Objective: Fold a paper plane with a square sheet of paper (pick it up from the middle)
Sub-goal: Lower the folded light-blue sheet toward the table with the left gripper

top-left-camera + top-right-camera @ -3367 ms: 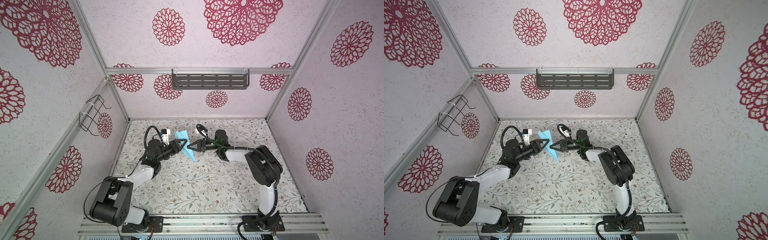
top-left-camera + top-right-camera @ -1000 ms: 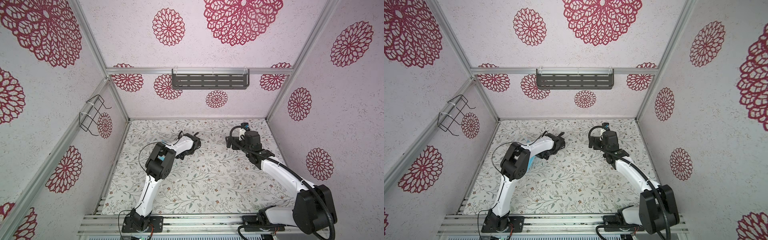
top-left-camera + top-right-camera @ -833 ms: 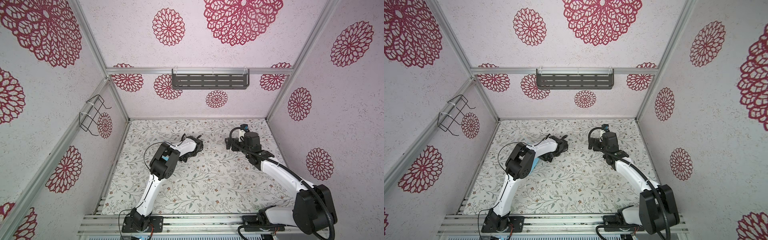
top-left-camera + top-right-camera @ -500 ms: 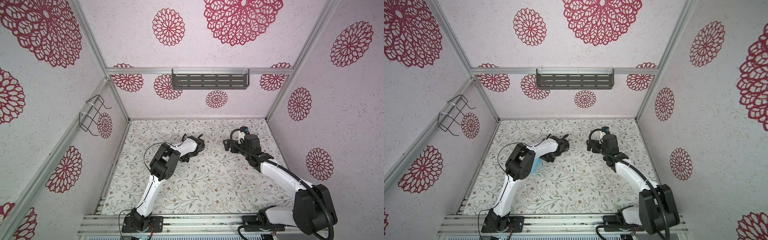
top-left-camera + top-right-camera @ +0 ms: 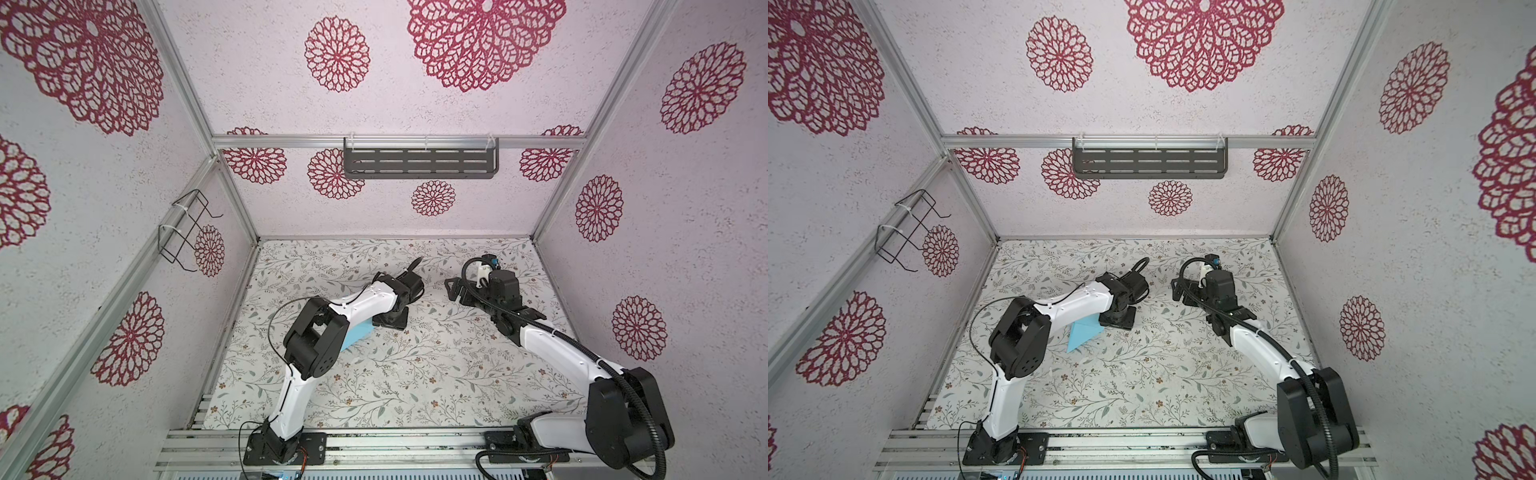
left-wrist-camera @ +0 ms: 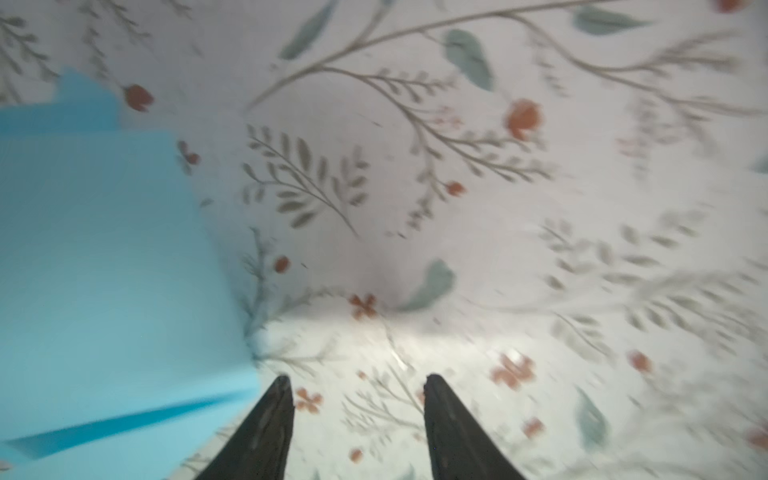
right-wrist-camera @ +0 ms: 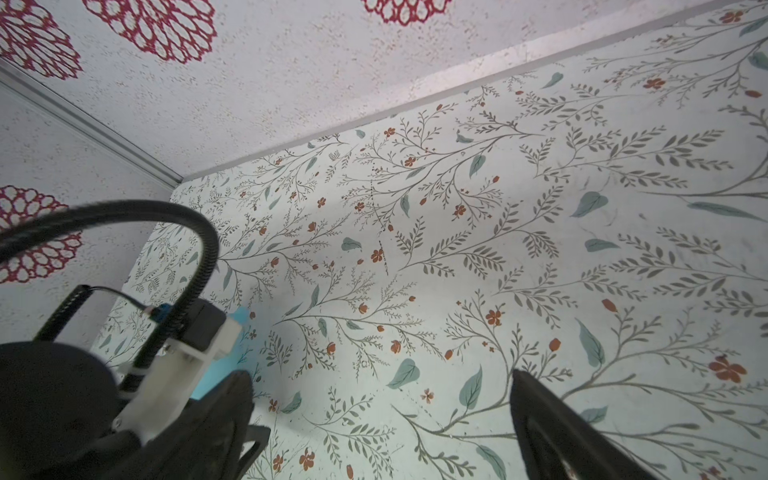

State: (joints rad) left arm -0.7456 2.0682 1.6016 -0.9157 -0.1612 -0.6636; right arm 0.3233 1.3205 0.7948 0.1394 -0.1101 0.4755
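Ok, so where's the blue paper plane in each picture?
In a top view: the paper plane lies left of centre, half hidden under the left arm.
In a top view: same spot, its pointed end poking out from that arm.
Left wrist view: a big blue patch beside the left gripper.
Right wrist view: a small blue sliver behind the left arm.
Shared landmark: the flowery table under it.

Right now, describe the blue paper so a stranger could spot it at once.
Start at the floral table, then the left arm reaching across it. Partly under its white forearm lies the paper. It is the only plain light-blue, pointed shape there.
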